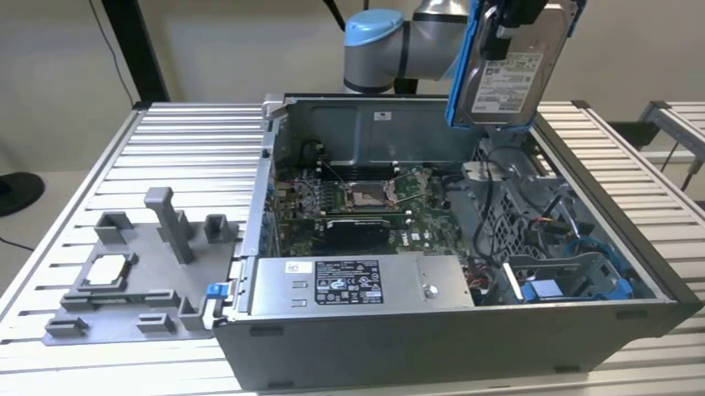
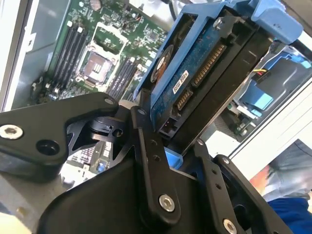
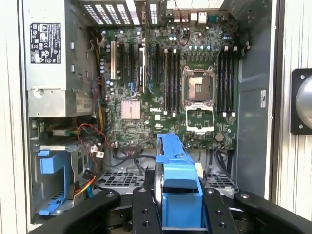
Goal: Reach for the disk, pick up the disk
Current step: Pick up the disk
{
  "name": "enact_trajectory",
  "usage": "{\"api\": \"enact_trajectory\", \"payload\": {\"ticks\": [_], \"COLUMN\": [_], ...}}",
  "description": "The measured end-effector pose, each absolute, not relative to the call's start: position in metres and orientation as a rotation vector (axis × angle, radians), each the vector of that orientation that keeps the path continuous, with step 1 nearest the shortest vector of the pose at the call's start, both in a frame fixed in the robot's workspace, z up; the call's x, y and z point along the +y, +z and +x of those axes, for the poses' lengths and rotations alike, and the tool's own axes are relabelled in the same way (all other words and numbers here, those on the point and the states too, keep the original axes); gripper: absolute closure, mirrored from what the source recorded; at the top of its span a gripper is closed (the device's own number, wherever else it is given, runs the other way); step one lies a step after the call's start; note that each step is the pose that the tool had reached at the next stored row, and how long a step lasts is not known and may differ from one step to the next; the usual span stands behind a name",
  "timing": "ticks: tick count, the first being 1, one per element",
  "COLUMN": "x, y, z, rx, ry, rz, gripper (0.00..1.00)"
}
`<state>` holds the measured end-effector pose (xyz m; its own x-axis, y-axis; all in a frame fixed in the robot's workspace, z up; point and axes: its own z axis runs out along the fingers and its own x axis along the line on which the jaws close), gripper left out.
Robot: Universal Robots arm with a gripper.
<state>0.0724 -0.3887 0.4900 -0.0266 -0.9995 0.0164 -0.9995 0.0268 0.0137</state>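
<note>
Lab or workshop: opened computer case (image 1: 441, 346) on slatted metal table (image 1: 187, 157).

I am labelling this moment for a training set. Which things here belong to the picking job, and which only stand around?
Part of the job:
- flat silver-grey metal disk in blue plastic rails, lifted above the case
- black gripper, closed on the disk

Only standing around:
- open grey metal computer case
- green motherboard
- long grey box with white label
- grey plastic fixture plate

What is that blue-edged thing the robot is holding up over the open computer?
Above the far right corner of the open computer case, the arm's end effector grips the disk, lifted clear and hanging nearly upright. It is a flat silver-grey metal slab with a white label, and unlike the long grey box inside the case, bright blue rails frame it.
</note>
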Motion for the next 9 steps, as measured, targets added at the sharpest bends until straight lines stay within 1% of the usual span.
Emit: {"api": "enact_trajectory", "payload": {"ticks": [9], "x": [-0.403], "y": [0.49], "z": [0.086], "rx": [-2.233], "ry": [-0.002], "rz": [2.176], "gripper": [1.0]}}
